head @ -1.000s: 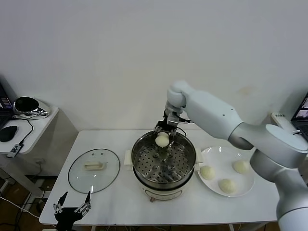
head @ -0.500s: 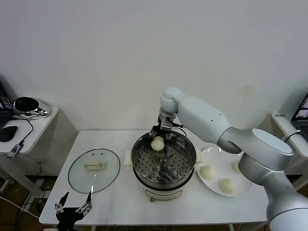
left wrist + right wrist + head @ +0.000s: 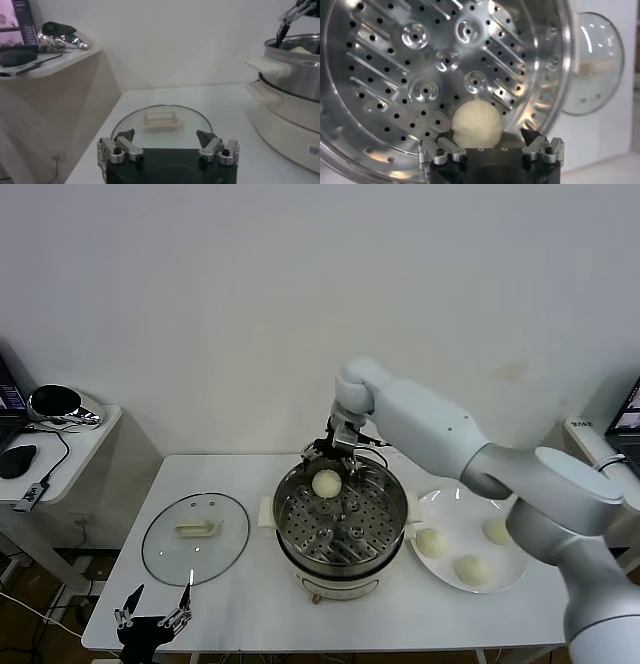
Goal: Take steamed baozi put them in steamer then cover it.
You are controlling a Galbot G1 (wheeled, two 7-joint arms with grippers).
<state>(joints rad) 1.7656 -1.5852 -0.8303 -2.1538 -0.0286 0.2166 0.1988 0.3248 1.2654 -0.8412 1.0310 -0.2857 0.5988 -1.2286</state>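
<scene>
The steamer (image 3: pixel 384 536) stands mid-table, lid off, its perforated tray (image 3: pixel 420 60) bare except for one baozi (image 3: pixel 326 482) at the far side. That baozi (image 3: pixel 476 122) rests loose on the tray. Just above and behind it my right gripper (image 3: pixel 333 455) hangs open, one finger on each side of the bun and neither touching it (image 3: pixel 487 136). Three more baozi (image 3: pixel 430 542) (image 3: pixel 470 569) (image 3: pixel 500 531) lie on the white plate (image 3: pixel 458 514) to the right. The cover (image 3: pixel 195 536) lies flat left of the steamer. My left gripper (image 3: pixel 150 606) waits open by the table's front-left corner (image 3: pixel 166 135).
A low side table (image 3: pixel 60 434) at the far left carries a dark shiny helmet-like object (image 3: pixel 55 401) and a mouse (image 3: pixel 15 461) with its cable. The wall stands close behind the steamer. From the left wrist the cover (image 3: pixel 161 127) lies straight ahead, the steamer (image 3: pixel 292 70) beside it.
My right gripper has carried the baozi slightly leftward along the steamer's far rim and opened, leaving the bun resting on the tray. The left arm has stayed put.
</scene>
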